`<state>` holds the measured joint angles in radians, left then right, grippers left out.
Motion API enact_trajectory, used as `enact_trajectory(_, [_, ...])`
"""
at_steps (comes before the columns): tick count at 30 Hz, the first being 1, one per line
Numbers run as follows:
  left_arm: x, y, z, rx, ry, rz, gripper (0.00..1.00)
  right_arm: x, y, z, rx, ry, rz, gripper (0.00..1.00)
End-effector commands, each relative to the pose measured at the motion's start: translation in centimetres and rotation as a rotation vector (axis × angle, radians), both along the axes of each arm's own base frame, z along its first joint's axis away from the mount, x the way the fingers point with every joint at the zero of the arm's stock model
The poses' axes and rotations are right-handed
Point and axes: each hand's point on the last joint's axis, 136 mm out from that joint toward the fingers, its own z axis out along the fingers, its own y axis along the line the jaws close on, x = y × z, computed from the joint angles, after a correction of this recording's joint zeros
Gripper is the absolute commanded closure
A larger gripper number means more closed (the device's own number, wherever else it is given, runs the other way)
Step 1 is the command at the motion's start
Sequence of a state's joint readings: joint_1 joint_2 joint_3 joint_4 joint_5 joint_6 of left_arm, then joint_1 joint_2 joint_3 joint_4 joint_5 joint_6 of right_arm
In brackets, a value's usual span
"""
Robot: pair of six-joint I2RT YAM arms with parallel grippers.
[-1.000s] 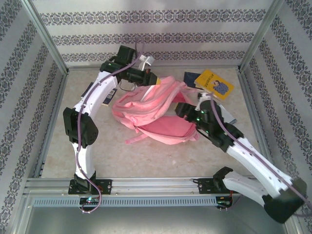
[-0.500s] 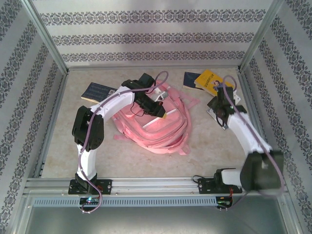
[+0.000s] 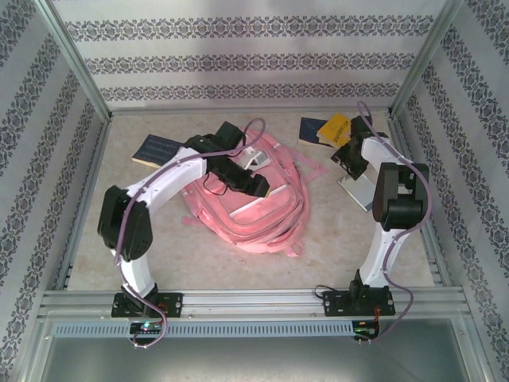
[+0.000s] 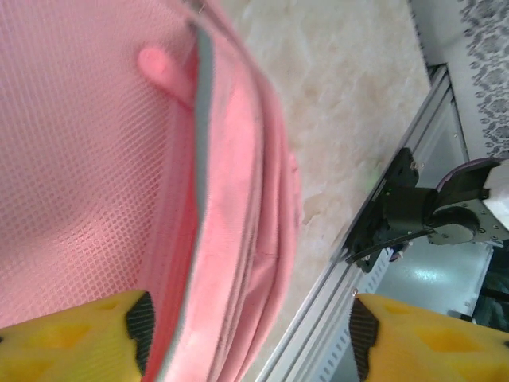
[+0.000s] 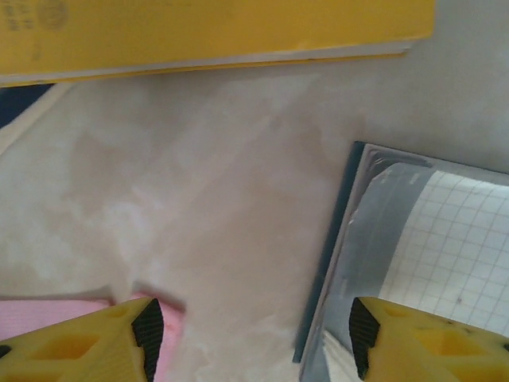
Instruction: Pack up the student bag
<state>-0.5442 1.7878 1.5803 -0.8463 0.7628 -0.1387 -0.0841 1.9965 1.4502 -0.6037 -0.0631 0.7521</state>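
The student bag [image 3: 258, 208] lies flat near the middle of the worktop [image 3: 238, 270], a little toward the far edge, its pink straps spread along its near and right sides. The left gripper [image 4: 246, 334] hangs over the bag's middle with its yellow fingers apart and clamped on nothing. In the left wrist view, one finger sits above the pink mesh fabric and the other past the bag's edge, with a seam and zipper line running between them. The right gripper [image 5: 250, 334] is near the far right corner, also with fingers spread and empty, over bare worktop. A yellow book [image 5: 215, 32] lies just beyond it, and a grid-paper notebook [image 5: 433, 255] with a shiny cover edge lies beside its right finger. A dark blue book [image 3: 155, 150] lies toward the far left, apart from the bag.
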Motion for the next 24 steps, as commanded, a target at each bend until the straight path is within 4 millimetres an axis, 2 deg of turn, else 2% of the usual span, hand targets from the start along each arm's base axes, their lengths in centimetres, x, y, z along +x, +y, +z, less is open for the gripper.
enact_trajectory(1, [0.7,-0.2,4.2,-0.049,-0.128,0.016,0.29,-0.6,0.3,-0.9,0.06,0.036,0.009,0.34])
enact_trajectory(8, [3.4,0.0,7.5,-0.052,-0.275,0.114,0.28,-2.2,1.2,-3.2,0.122,0.072,-0.016,0.37])
enact_trajectory(11, [5.1,0.0,8.1,-0.038,-0.314,0.169,0.28,-2.9,2.3,-3.5,0.187,0.058,-0.039,0.39])
enact_trajectory(15, [7.3,-1.1,8.3,-0.042,-0.306,0.207,0.3,-4.1,4.1,-3.2,0.287,0.018,-0.087,0.42])
enact_trajectory(18, [9.0,-2.7,7.7,-0.051,-0.284,0.23,0.33,-4.9,6.0,-2.3,0.356,-0.038,-0.106,0.43])
enact_trajectory(21, [10.1,-5.1,6.2,-0.049,-0.251,0.226,0.34,-5.1,7.8,-0.1,0.4,-0.105,-0.075,0.43])
enact_trajectory(24, [10.8,-8.0,4.5,-0.04,-0.224,0.212,0.34,-5.7,7.3,2.8,0.36,-0.162,-0.066,0.41])
